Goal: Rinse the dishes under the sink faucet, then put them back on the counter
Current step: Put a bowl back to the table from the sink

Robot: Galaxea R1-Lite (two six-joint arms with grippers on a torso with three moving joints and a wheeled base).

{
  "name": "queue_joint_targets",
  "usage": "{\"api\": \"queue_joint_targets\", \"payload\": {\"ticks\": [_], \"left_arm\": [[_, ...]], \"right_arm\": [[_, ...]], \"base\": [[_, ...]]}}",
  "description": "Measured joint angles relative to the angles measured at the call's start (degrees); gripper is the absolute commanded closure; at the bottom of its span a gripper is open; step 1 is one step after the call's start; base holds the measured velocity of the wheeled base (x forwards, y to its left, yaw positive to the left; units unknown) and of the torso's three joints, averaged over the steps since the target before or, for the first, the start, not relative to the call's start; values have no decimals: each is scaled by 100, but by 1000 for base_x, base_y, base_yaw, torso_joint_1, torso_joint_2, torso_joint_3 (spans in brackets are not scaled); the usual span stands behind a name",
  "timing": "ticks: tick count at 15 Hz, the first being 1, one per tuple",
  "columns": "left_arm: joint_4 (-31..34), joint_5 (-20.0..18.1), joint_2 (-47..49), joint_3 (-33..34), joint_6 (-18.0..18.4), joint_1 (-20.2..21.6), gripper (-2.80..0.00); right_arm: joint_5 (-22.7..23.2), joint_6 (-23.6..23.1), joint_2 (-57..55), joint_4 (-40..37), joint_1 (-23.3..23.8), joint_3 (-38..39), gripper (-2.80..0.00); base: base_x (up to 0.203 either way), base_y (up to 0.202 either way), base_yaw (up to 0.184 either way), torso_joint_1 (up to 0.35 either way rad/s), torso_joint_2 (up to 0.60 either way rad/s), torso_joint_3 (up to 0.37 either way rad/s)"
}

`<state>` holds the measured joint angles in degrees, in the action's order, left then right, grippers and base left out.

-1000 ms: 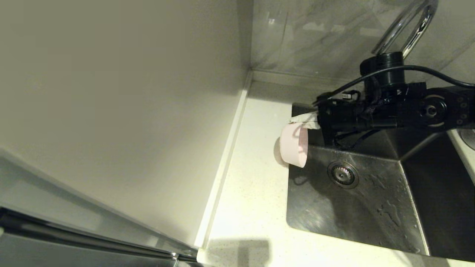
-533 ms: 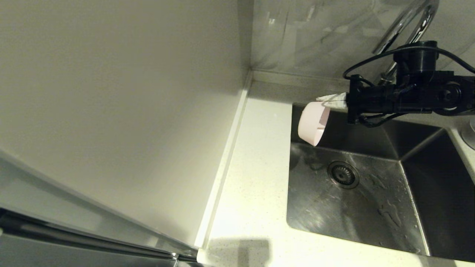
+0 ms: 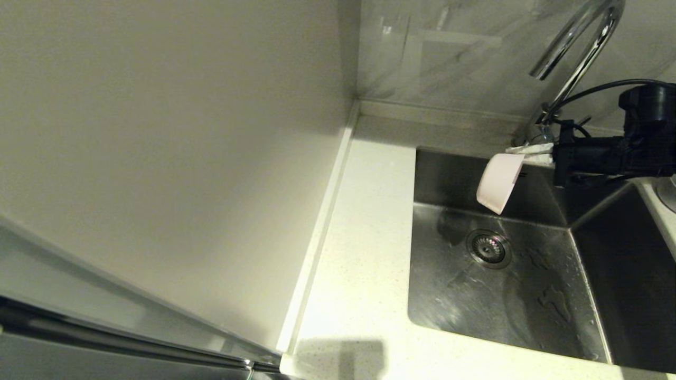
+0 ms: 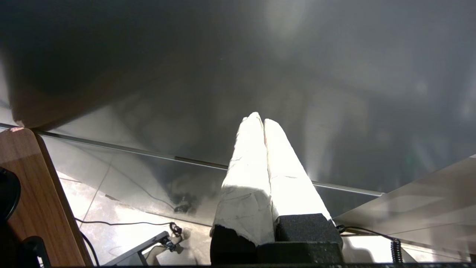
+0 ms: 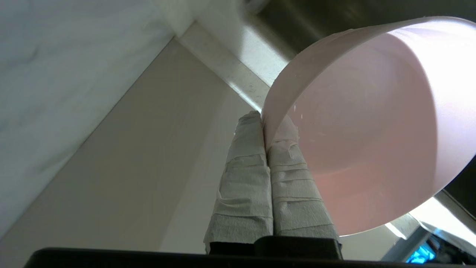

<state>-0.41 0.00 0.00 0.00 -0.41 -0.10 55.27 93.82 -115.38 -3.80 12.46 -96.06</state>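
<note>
right hand (image 3: 528, 153), cut off at frame's right, pinches the tilted pink bowl (image 3: 499, 182) rim above the sink (image 3: 501, 295); left hand (image 4: 262, 123) clenched, unseen from the head view.

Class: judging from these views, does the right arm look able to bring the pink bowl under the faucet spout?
Probably yes: the right end effector grips the pink bowl over the sink; nothing shows between it and the faucet spout.

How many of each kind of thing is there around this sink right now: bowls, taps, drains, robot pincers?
Pink bowl: 1, held over the sink by the right pincer
Chrome faucet: 1
Strainer drain: 1
Pincers: 2, the right one and the left pincer, parked away from the sink
Total: 5
</note>
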Motion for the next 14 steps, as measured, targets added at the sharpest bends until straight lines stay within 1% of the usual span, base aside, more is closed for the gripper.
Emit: {"api": "queue_joint_targets", "payload": {"ticks": [2,4,5,6,7,8,9,10,11,13,14], "left_arm": [[0,-2,0,0,0,0,0],[0,-2,0,0,3,0,0],[1,0,0,0,-2,0,0],[0,-2,0,0,1,0,0],[0,0,0,0,0,0,0],[-2,0,0,0,1,0,0],[0,0,0,0,-2,0,0],[0,0,0,0,0,0,0],[1,0,0,0,1,0,0],[0,-1,0,0,1,0,0],[1,-1,0,0,1,0,0]], "right_arm": [[312,-52,34,54,187,-105,0],[373,-319,76,-13,374,-77,0],[397,-593,108,-85,481,13,0],[405,-969,156,-162,589,96,0],[413,-1510,213,-289,708,183,0],[397,-2169,274,-431,828,258,0],[341,-2961,337,-626,964,316,0],[214,-3862,402,-857,1105,356,0],[-5,-4794,467,-1076,1239,389,0],[-648,-6849,627,-1392,1543,439,0],[-917,-7802,733,-1476,1740,447,0]], "base": [[0,0,0,0,0,0],[0,0,0,0,0,0],[0,0,0,0,0,0],[0,0,0,0,0,0],[0,0,0,0,0,0],[0,0,0,0,0,0],[0,0,0,0,0,0],[0,0,0,0,0,0],[0,0,0,0,0,0],[0,0,0,0,0,0],[0,0,0,0,0,0]]}}
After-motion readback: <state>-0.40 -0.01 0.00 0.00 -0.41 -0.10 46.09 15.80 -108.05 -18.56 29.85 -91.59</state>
